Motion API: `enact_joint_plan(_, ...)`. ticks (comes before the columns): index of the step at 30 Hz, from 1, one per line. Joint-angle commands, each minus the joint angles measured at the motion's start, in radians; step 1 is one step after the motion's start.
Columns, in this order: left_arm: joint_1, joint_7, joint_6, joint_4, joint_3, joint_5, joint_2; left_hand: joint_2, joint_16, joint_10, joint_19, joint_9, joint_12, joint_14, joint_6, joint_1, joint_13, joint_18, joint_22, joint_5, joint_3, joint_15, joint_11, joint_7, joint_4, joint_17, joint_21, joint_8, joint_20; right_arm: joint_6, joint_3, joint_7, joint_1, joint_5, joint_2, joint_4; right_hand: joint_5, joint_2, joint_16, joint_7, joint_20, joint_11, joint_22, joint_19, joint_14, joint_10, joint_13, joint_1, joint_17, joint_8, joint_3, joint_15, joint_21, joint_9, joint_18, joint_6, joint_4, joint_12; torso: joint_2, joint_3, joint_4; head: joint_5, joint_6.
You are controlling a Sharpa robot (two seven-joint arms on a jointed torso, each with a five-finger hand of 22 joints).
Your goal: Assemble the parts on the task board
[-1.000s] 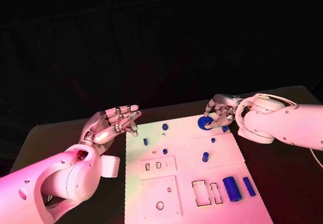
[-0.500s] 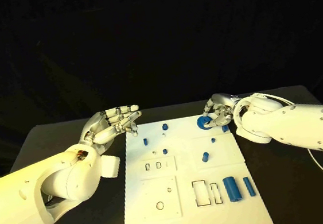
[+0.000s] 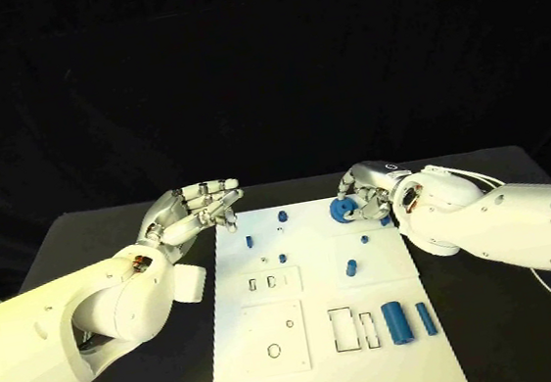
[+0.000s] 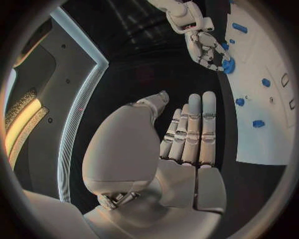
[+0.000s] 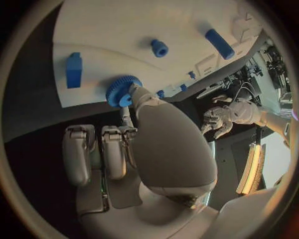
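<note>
black table (image 3: 134,373), white task board (image 3: 336,360) lying flat on it

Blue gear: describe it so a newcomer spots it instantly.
Start at the white board, then go to its far right corner, where the right hand pinches the gear. It is the only round, toothed part; its neighbours are small plain pegs.
</note>
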Motion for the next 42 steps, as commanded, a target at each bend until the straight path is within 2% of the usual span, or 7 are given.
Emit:
enact_joint_plan(1,0.001,0.005,0.019,0.000,0.001,0.000,0.002,0.006,0.005,-0.003,-0.009,0.002,0.007,-0.009,-0.003,0.001,0.001,0.016,0.001,0.000,0.000,0.000,-0.002,0.012,-0.006,-0.001,0.005,0.004,0.001,-0.090,0.001,0.013,0.001,-0.129,0.005,0.034,0.003,-0.006,0.003,-0.023,-0.010,-0.006,0.206,0.071,0.104,0.105,0.263,-0.015,0.263,0.009,0.007,-0.006,0.007,0.003,-0.021,0.048,0.003,0.004,-0.001,-0.0001,0.0003,0.000,0.002)
enact_joint_plan(6,0.001,0.003,0.028,-0.003,0.001,-0.001,0.007,0.018,0.006,-0.003,-0.013,0.004,0.008,-0.015,-0.004,0.025,0.000,0.016,0.006,0.003,0.037,-0.001,-0.003,0.012,-0.025,-0.009,0.017,0.008,-0.002,-0.115,0.001,0.007,0.002,-0.194,0.035,0.079,0.013,-0.007,0.003,-0.023,-0.012,-0.007,0.210,0.073,0.104,0.105,0.263,-0.026,0.263,0.006,0.022,-0.007,0.009,0.001,-0.022,0.047,0.008,0.004,0.000,0.0000,0.0038,0.002,0.004)
enact_joint_plan(10,0.001,0.002,0.031,-0.004,0.001,-0.001,0.009,0.014,0.006,-0.004,-0.016,0.004,0.007,-0.016,-0.006,0.028,0.000,0.016,0.009,0.003,0.057,-0.002,-0.002,0.013,-0.032,-0.013,0.025,0.009,-0.003,-0.117,0.001,-0.012,0.002,-0.234,0.072,0.079,0.014,-0.008,0.003,-0.023,-0.012,-0.007,0.212,0.075,0.104,0.105,0.263,-0.028,0.263,0.005,0.024,-0.007,0.011,0.000,-0.023,0.046,0.009,0.004,0.000,-0.0005,0.0008,0.005,0.004)
enact_joint_plan(16,0.001,0.002,0.031,-0.005,0.001,-0.001,0.012,0.003,0.010,-0.004,-0.020,0.004,0.008,-0.014,-0.007,0.010,-0.001,0.016,0.010,0.001,0.059,0.000,-0.001,0.013,-0.028,-0.015,0.029,0.010,-0.001,-0.112,0.001,-0.034,-0.003,-0.260,0.133,0.043,0.015,-0.009,0.003,-0.023,-0.012,-0.007,0.213,0.075,0.104,0.105,0.263,-0.029,0.263,0.004,0.025,-0.007,0.012,0.000,-0.023,0.045,0.009,0.004,0.001,-0.0013,0.0013,0.003,0.006)
enact_joint_plan(22,0.001,0.002,0.031,-0.005,0.001,-0.001,0.014,0.001,0.010,-0.004,-0.020,0.005,0.008,-0.014,-0.008,0.006,-0.001,0.016,0.010,0.000,0.058,0.000,-0.001,0.013,-0.028,-0.015,0.030,0.010,0.000,-0.099,0.000,-0.038,-0.020,-0.265,0.177,0.008,0.015,-0.010,0.003,-0.023,-0.012,-0.007,0.212,0.075,0.104,0.105,0.263,-0.030,0.263,0.003,0.027,-0.007,0.012,-0.001,-0.023,0.044,0.009,0.004,0.003,-0.0012,0.0030,0.002,0.006)
enact_joint_plan(33,0.001,0.002,0.031,-0.004,0.001,-0.001,0.016,0.000,0.011,-0.004,-0.021,0.005,0.008,-0.014,-0.008,0.005,-0.001,0.016,0.010,0.000,0.058,0.000,-0.001,0.013,-0.027,-0.015,0.030,0.010,0.000,-0.066,-0.001,-0.038,-0.058,-0.263,0.228,-0.044,0.015,-0.014,0.003,-0.021,-0.012,-0.006,0.216,0.077,0.104,0.105,0.263,-0.034,0.263,-0.002,0.033,-0.006,0.015,-0.003,-0.024,0.039,0.009,0.004,0.001,-0.0005,0.0002,0.007,0.002)
enact_joint_plan(42,0.001,0.002,0.030,-0.003,0.001,-0.002,0.016,0.000,0.011,-0.004,-0.021,0.005,0.008,-0.014,-0.008,0.005,-0.001,0.016,0.010,0.000,0.058,0.000,-0.001,0.013,-0.027,-0.015,0.030,0.010,0.000,-0.063,-0.001,-0.043,-0.065,-0.265,0.246,-0.076,0.015,-0.015,0.003,-0.021,-0.012,-0.006,0.217,0.077,0.104,0.105,0.263,-0.035,0.263,-0.003,0.034,-0.006,0.016,-0.003,-0.024,0.038,0.009,0.004,0.002,0.0001,0.0014,0.007,0.003)
